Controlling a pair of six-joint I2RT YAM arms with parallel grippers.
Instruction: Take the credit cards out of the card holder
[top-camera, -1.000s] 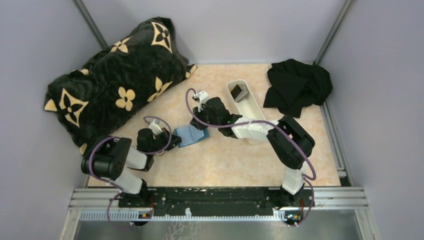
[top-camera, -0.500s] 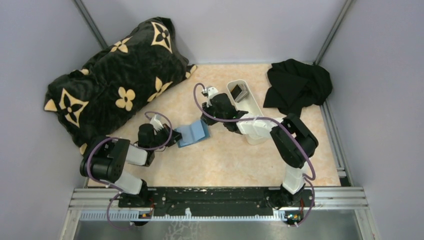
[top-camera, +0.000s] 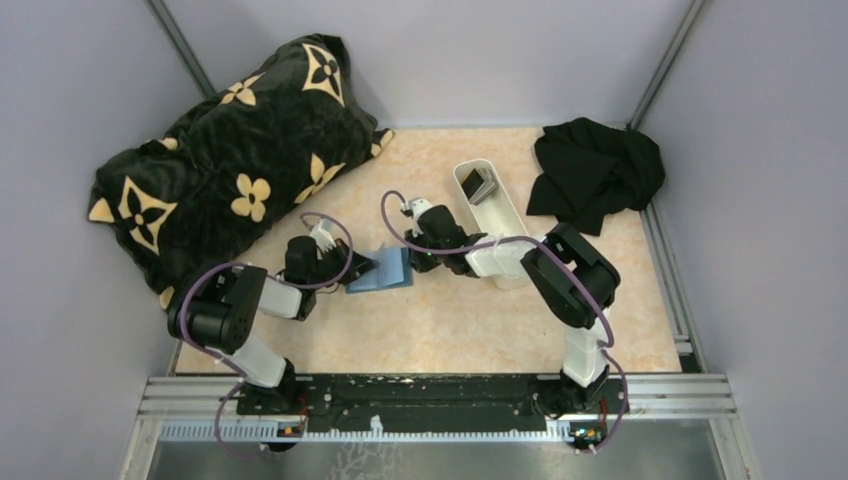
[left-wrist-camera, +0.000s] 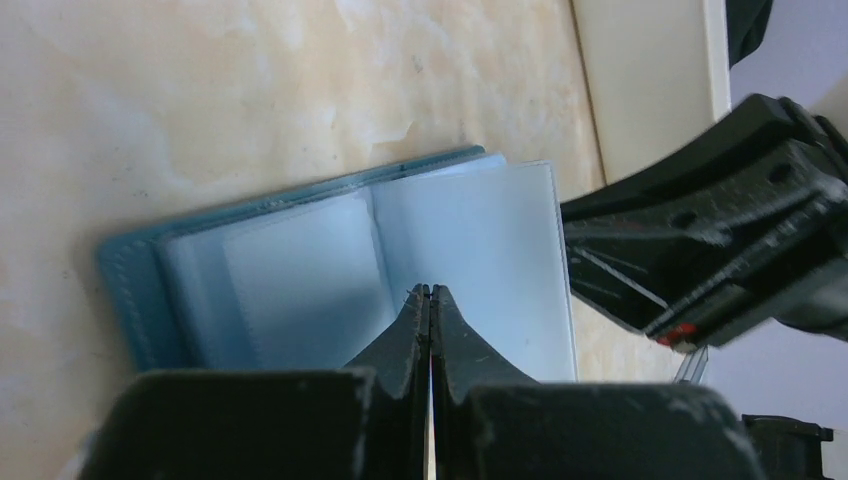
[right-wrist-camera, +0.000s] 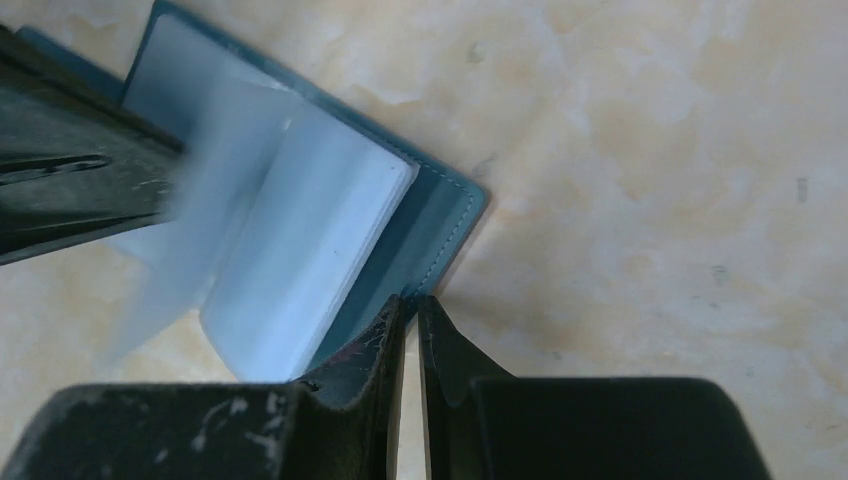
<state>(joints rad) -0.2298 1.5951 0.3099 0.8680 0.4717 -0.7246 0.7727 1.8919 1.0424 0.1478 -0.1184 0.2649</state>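
Right gripper (top-camera: 412, 259) is back down on the card holder (top-camera: 381, 274). Fingers are nearly together with only a slit between them, tips at the teal cover edge on the side facing the white tray (top-camera: 506, 218). Can't tell if it's pinching the cover or just pressing on it. Half a second ago it had lifted off and swung toward the tray, so this is a re-approach.

Left gripper (top-camera: 360, 267) has pushed in from the side away from the tray. A second ago it was already at the holder's edge; now its tips are over the inner pages. Fingers are together, meeting at the fold between two pale sleeves, with nothing visible between them.

The holder lies open between the two grippers, left of the tray's near end and apart from it. It has slid slightly further from the tray. In the right wrist view one sleeve page is blurred, probably mid-flip.

Credit cards (top-camera: 478, 185): a small dark stack sits inside the tray at its far end, well apart from both grippers. Every sleeve visible from the wrist cameras looks pale and empty.

My read: extraction is mostly done and the arms are leafing pages for leftovers. The sleeves under the page stack are hidden, so it's not confirmed.
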